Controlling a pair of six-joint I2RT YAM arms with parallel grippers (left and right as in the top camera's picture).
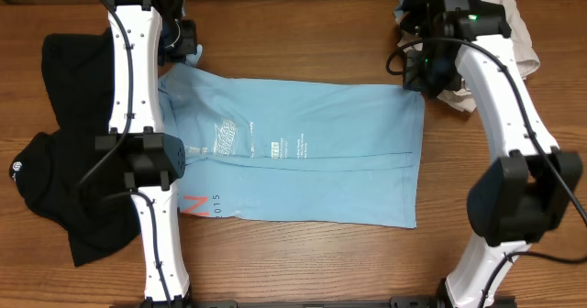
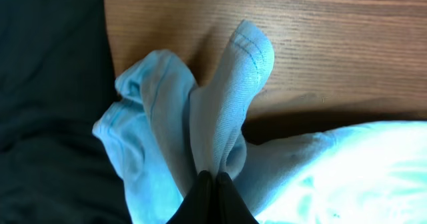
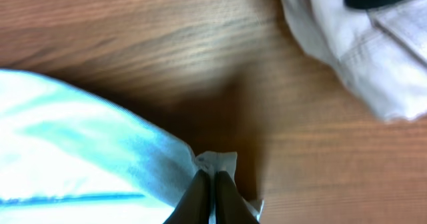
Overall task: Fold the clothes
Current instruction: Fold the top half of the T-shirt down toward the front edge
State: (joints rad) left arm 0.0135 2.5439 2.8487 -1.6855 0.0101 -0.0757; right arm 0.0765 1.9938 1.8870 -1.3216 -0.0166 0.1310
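Observation:
A light blue T-shirt (image 1: 303,152) lies spread across the middle of the wooden table, printed side up. My left gripper (image 1: 186,49) is shut on the shirt's far left corner; in the left wrist view the bunched blue fabric and stitched hem (image 2: 230,97) stick out between the fingertips (image 2: 213,177). My right gripper (image 1: 424,74) is shut on the shirt's far right corner; the right wrist view shows a small pinch of pale cloth (image 3: 217,163) held at the fingertips (image 3: 213,177), with the shirt (image 3: 73,144) trailing left.
A black garment (image 1: 64,134) lies in a heap at the left of the table, partly under the left arm. A white and grey garment (image 1: 514,33) lies crumpled at the back right, also in the right wrist view (image 3: 360,44).

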